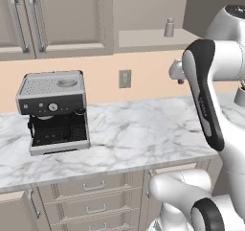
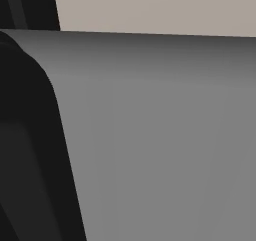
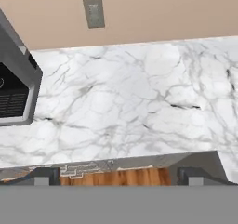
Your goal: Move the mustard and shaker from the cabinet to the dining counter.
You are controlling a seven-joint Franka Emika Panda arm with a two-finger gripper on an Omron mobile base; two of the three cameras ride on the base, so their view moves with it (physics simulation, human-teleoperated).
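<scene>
Shaker (image 1: 169, 28): small grey-silver upright cylinder with a slightly domed top, standing on an open ledge up and to the right of the coffee machine (image 1: 53, 111), just beside the right edge of the cabinet (image 1: 57, 19), whose doors are closed. Judged light and rigid, with a smooth metal wall that may slip; best taken across the middle of the body, jaws level, below the dome, with a firm but not crushing squeeze; likely to tip if nudged high. Mustard: cannot be made out here, presumably behind the closed doors; if a plastic squeeze bottle, judged light and somewhat yielding, to be taken at the wider lower body. Tool (image 3: 118, 176): jaws stand fully apart and hold nothing; the two dark tips sit at the bottom of the hand view, looking down onto the marble surface (image 1: 143, 134) to the right of the coffee machine, with a wall outlet (image 3: 94, 12) above it. Arm (image 1: 206, 91): folded high to the right of the coffee machine, forearm angled downward, its upper part reaching above the shaker's level. The lift toward the ledge is not yet begun.
</scene>
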